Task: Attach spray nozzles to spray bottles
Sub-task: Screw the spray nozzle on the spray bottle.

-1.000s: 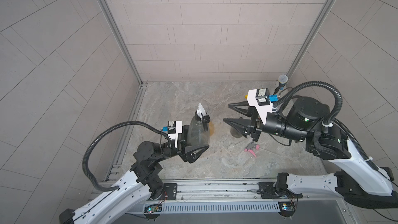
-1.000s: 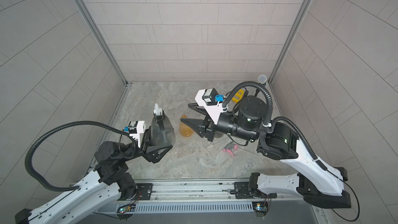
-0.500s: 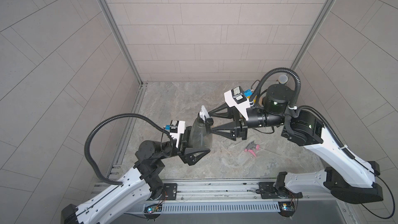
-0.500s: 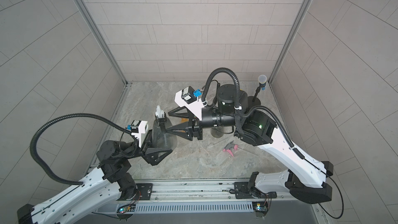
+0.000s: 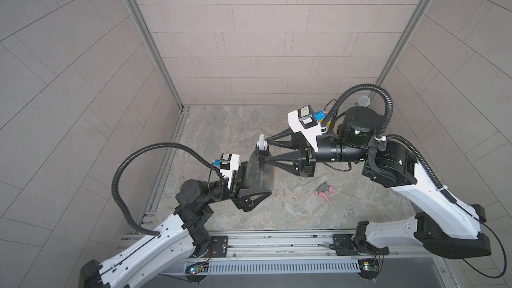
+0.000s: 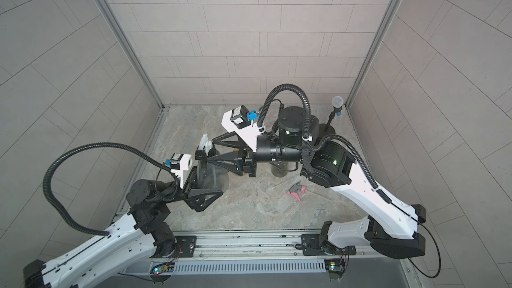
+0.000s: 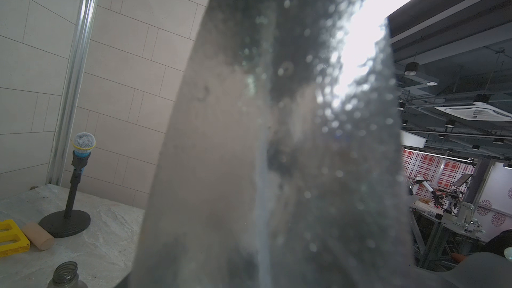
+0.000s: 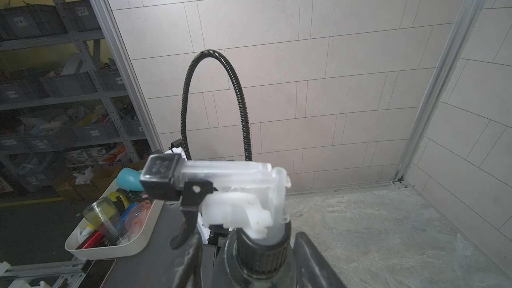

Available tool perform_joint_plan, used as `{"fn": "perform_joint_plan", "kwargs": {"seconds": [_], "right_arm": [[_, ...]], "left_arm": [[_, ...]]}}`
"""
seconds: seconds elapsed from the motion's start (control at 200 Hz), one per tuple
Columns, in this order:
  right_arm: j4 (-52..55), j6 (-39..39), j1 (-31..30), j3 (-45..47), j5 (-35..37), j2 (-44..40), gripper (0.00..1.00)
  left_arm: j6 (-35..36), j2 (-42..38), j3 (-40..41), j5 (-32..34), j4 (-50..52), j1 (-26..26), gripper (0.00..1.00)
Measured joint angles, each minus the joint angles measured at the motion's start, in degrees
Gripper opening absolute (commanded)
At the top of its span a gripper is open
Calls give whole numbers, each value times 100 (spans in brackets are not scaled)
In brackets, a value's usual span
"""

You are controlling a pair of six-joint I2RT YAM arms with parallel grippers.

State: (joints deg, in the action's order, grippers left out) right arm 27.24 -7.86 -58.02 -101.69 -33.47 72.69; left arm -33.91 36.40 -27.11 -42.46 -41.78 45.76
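Note:
My left gripper (image 5: 255, 181) is shut on the body of a smoky grey spray bottle (image 5: 259, 173), held upright above the table's front left. In the left wrist view this bottle (image 7: 277, 134) fills the picture and hides the fingers. A translucent whitish spray nozzle (image 8: 221, 187) with black tip and trigger sits on the bottle's neck. My right gripper (image 8: 248, 238) reaches in from the right. It stands open with one finger on each side of the nozzle's black collar (image 8: 261, 253), and a gap shows on one side. A grey-and-pink nozzle (image 5: 322, 189) lies on the table.
A second grey bottle (image 6: 279, 171) stands under my right arm; its open threaded neck (image 7: 65, 272) shows in the left wrist view. A microphone stand (image 6: 336, 106) is at the back right corner, with a yellow block (image 7: 11, 238) and beige cylinder (image 7: 38, 235) beside it. Tiled walls close three sides.
My right gripper swung left from the middle of the table to the nozzle on the held bottle and has stayed there for the last half second. The left arm has barely moved.

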Motion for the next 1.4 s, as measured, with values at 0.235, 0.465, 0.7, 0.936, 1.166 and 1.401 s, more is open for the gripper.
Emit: {"fn": "perform_joint_plan", "kwargs": {"seconds": [0.235, 0.465, 0.7, 0.936, 1.166, 1.401], "right_arm": [[-4, -120, -15, 2, 44, 138, 44], [-26, -164, -66, 15, 140, 166, 34], [-201, -190, -203, 192, 404, 90, 30], [-280, -350, -789, 415, 1563, -55, 29], [-610, -925, -1836, 632, 3906, -85, 30], [-772, -1099, -2151, 804, 4986, -79, 50]], "left_arm": [[-17, 4, 0, -7, -2, 0, 0], [-4, -2, 0, -15, -4, 0, 0], [175, -76, 0, 66, 149, 0, 0], [680, -334, -22, 350, 719, 2, 0], [1064, -461, -83, 651, 1040, 9, 0], [1156, -492, -149, 962, 1379, 11, 0]]}}
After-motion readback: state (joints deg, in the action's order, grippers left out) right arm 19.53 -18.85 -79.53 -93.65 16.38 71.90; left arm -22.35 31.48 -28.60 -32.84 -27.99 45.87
